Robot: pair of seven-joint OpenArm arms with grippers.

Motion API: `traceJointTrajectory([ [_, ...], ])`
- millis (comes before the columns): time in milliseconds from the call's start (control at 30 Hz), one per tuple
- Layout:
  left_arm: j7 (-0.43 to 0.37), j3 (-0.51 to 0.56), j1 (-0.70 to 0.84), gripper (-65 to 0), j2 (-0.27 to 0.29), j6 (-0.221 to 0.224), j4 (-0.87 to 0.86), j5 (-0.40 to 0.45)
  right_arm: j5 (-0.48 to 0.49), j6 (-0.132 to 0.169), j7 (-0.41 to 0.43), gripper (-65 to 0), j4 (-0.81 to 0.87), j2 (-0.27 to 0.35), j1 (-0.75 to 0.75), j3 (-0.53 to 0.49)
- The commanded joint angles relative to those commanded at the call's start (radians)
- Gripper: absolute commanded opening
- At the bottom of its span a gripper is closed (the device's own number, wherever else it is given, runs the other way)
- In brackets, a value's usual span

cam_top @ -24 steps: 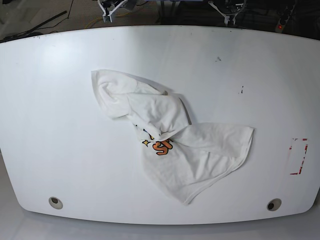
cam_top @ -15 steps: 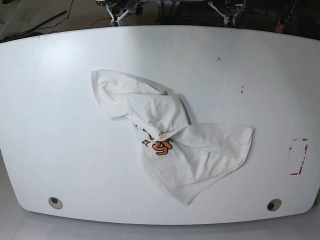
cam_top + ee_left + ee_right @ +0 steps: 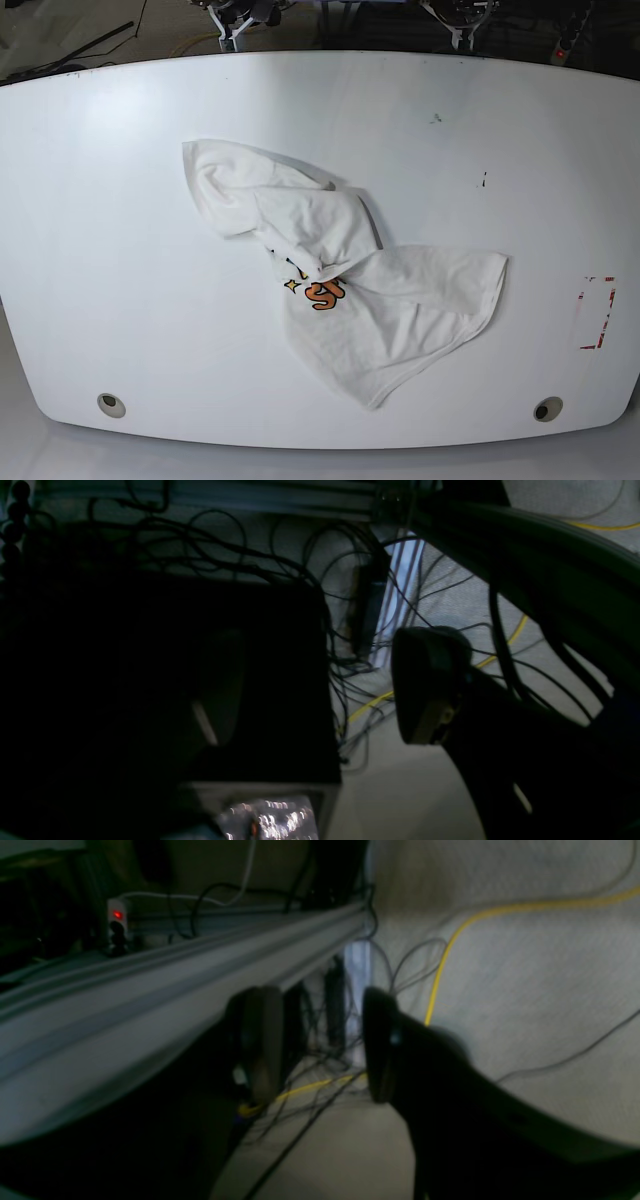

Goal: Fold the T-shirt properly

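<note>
The right claw point(image 3: 320, 1055) is released, with a clear gap between its two dark fingers point(image 3: 382, 1055), and it holds and touches nothing, hanging above cables on the floor. The left claw point(image 3: 320, 690) is too dark to judge, so I cannot tell its state. The T-shirt point(image 3: 335, 265) lies crumpled in the middle of the white tabletop point(image 3: 120, 250), well apart from both claws.

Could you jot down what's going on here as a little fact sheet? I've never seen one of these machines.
shirt: white, crumpled in a heap, not folded yet
print: orange letter and a yellow star peeking out
table: white, holds the shirt
left tool: off the table, over floor cables, holds nothing
right tool: open, empty, also off the table
</note>
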Motion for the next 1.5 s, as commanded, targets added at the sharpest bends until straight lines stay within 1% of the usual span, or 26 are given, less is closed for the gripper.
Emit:
traceJointTrajectory([
  [133,0.003,0.0,0.087,-22.9,0.0,0.0,0.144,0.0,0.005,0.0,-0.029,-40.3,0.098,-0.011,-0.06,0.002],
  [300,0.003,0.0,0.209,-22.9,-0.002,0.0,0.313,0.0,0.006,0.005,-0.031,-40.3,0.224,-0.014,-0.15,0.005],
  [367,0.003,0.0,0.279,-22.9,-0.002,0.0,0.417,0.0,0.008,0.008,-0.032,-40.3,0.299,-0.015,-0.206,0.005],
  [433,0.003,-0.002,0.336,-22.9,-0.002,0.0,0.5,0.0,0.008,0.009,-0.034,-40.3,0.359,-0.029,-0.253,0.003],
  [567,0.003,-0.002,0.454,-22.9,-0.003,0.0,0.678,0.0,0.011,0.009,-0.064,-40.3,0.506,-0.043,-0.356,0.003],
  [733,0.003,-0.003,0.629,-22.9,-0.003,0.0,0.939,-0.002,0.146,0.011,-0.071,-40.1,0.706,-0.044,-0.502,0.0],
  [800,0.003,-0.003,0.69,-22.9,-0.003,0.0,1.036,-0.002,0.183,0.011,-0.071,-40.1,0.786,-0.044,-0.566,0.0],
  [900,0.003,-0.003,0.761,-22.9,-0.003,0.0,1.14,-0.002,0.215,0.011,-0.071,-40.1,0.882,-0.044,-0.644,0.0],
  [1033,0.003,-0.003,0.838,-22.9,-0.021,-0.002,1.269,-0.005,0.267,0.011,-0.071,-40.3,1.02,-0.044,-0.746,0.0],
  [1067,0.003,-0.003,0.856,-22.9,-0.026,-0.002,1.304,-0.012,0.288,0.011,-0.071,-40.3,1.069,-0.044,-0.781,0.0],
  [1133,0.003,-0.008,0.882,-22.9,-0.029,-0.002,1.352,-0.057,0.33,0.011,-0.071,-40.3,1.157,-0.044,-0.836,0.002],
  [1233,0.003,-0.061,0.916,-22.9,-0.078,-0.002,1.425,-0.158,0.385,0.011,-0.071,-40.3,1.28,-0.041,-0.898,0.003],
  [1267,0.003,-0.075,0.921,-22.9,-0.097,-0.002,1.448,-0.204,0.4,0.011,-0.071,-40.3,1.324,-0.041,-0.908,0.006],
  [1333,0.003,-0.089,0.922,-22.9,-0.112,-0.002,1.468,-0.25,0.413,0.011,-0.071,-40.3,1.363,-0.041,-0.911,0.006],
  [1400,0.003,-0.124,0.924,-22.9,-0.138,-0.002,1.496,-0.307,0.427,0.011,-0.071,-40.3,1.405,-0.04,-0.911,0.006],
  [1467,0.003,-0.15,0.921,-22.9,-0.149,-0.002,1.51,-0.334,0.428,0.009,-0.071,-40.3,1.43,-0.04,-0.901,0.005],
  [1500,0.003,-0.163,0.919,-22.9,-0.15,-0.002,1.513,-0.345,0.428,0.009,-0.071,-40.3,1.447,-0.04,-0.872,0.005],
])
